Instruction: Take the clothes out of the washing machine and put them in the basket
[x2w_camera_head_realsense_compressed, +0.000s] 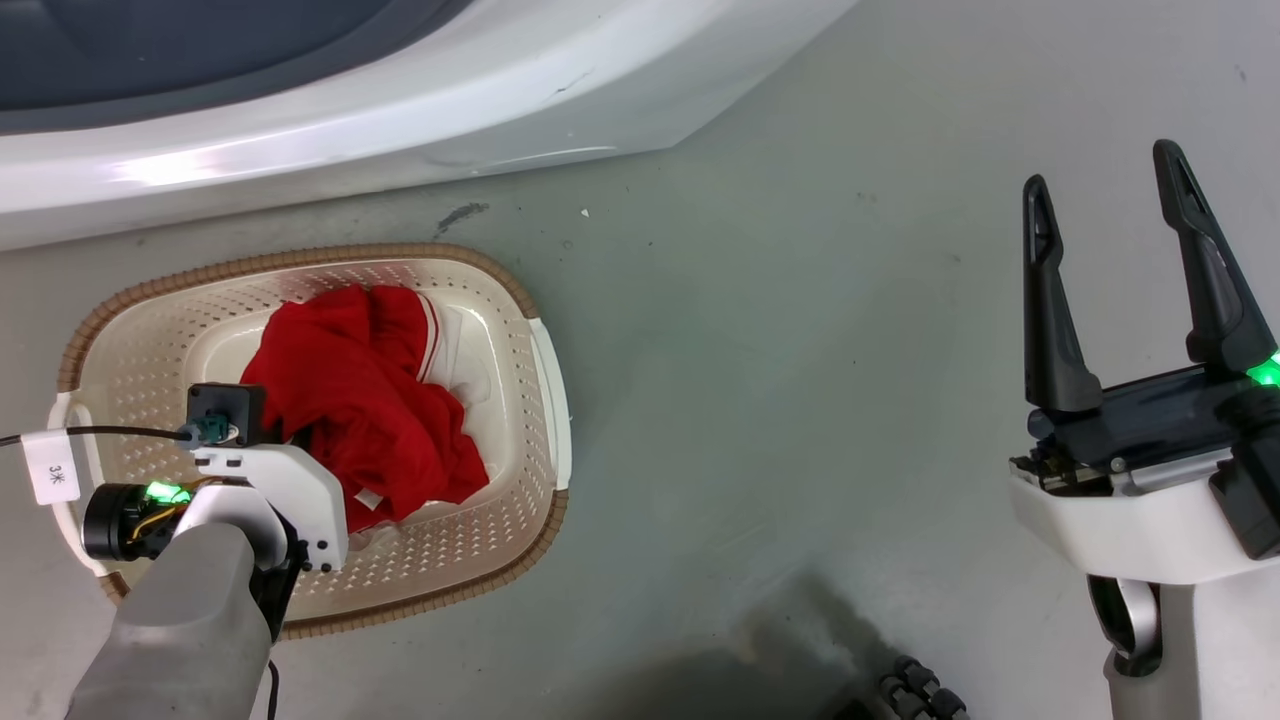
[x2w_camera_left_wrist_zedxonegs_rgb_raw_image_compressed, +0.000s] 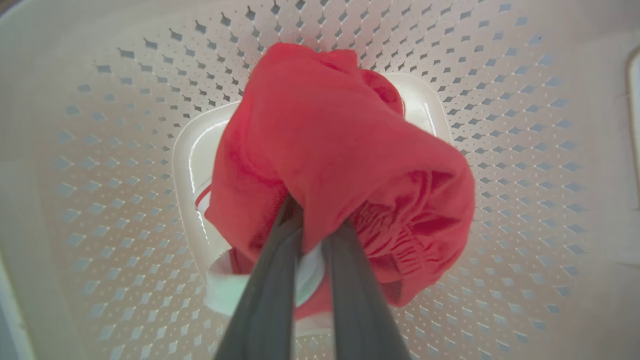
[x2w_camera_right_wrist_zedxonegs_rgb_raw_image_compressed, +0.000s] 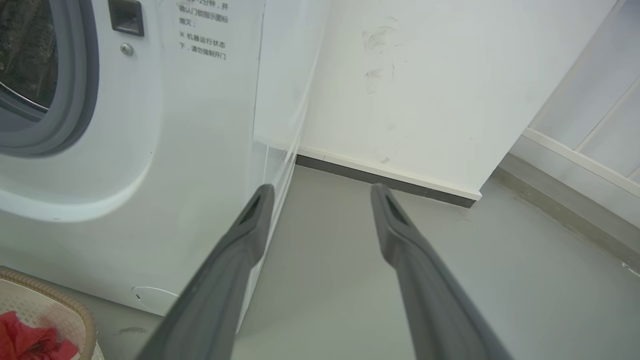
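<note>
The red clothes (x2w_camera_head_realsense_compressed: 350, 400) lie bunched in the cream basket (x2w_camera_head_realsense_compressed: 540, 400), which stands on the floor in front of the white washing machine (x2w_camera_head_realsense_compressed: 400, 110). My left gripper (x2w_camera_left_wrist_zedxonegs_rgb_raw_image_compressed: 320, 220) points down into the basket (x2w_camera_left_wrist_zedxonegs_rgb_raw_image_compressed: 500, 100), its two fingers close together with the red clothes (x2w_camera_left_wrist_zedxonegs_rgb_raw_image_compressed: 340, 135) pinched and draped over their tips. In the head view the left wrist (x2w_camera_head_realsense_compressed: 280, 490) hides those fingers. My right gripper (x2w_camera_head_realsense_compressed: 1100, 168) hangs open over bare floor at the right, holding nothing. Past the right gripper (x2w_camera_right_wrist_zedxonegs_rgb_raw_image_compressed: 322, 189), the right wrist view shows the washing machine (x2w_camera_right_wrist_zedxonegs_rgb_raw_image_compressed: 150, 150) and its grey-rimmed porthole (x2w_camera_right_wrist_zedxonegs_rgb_raw_image_compressed: 75, 75).
The grey floor (x2w_camera_head_realsense_compressed: 750, 350) stretches to the right of the basket. A white wall with dark skirting (x2w_camera_right_wrist_zedxonegs_rgb_raw_image_compressed: 390, 180) stands beside the machine. A cable with a white tag (x2w_camera_head_realsense_compressed: 50, 465) crosses the basket's left handle. Dark ribbed parts (x2w_camera_head_realsense_compressed: 920, 695) show at the bottom edge.
</note>
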